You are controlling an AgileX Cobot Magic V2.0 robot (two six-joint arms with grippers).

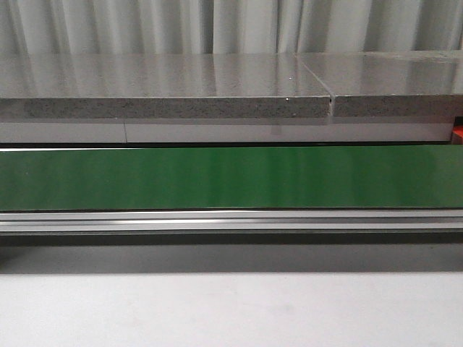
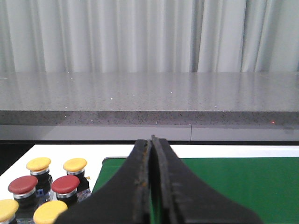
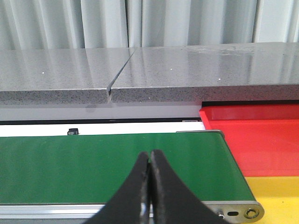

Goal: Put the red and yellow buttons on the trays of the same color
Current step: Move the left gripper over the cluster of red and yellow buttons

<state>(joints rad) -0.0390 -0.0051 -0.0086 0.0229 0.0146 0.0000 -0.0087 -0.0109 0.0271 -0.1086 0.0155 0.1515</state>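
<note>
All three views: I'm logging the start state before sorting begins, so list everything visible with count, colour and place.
Belt: one, green, running across the front view, nothing on it.
Counter: grey speckled, behind the belt, with a seam toward the right.
Curtain: pale, behind the counter.
Red buttons: two, on the white surface off the belt's end, left wrist view.
Yellow buttons: four visible, around the red ones; some cut off by the frame edge.
Red tray: one, past the belt's other end, right wrist view.
Yellow tray: one, next to the red tray, nearer the camera.
Left gripper: black, shut, empty.
Right gripper: black, shut, empty.
</note>
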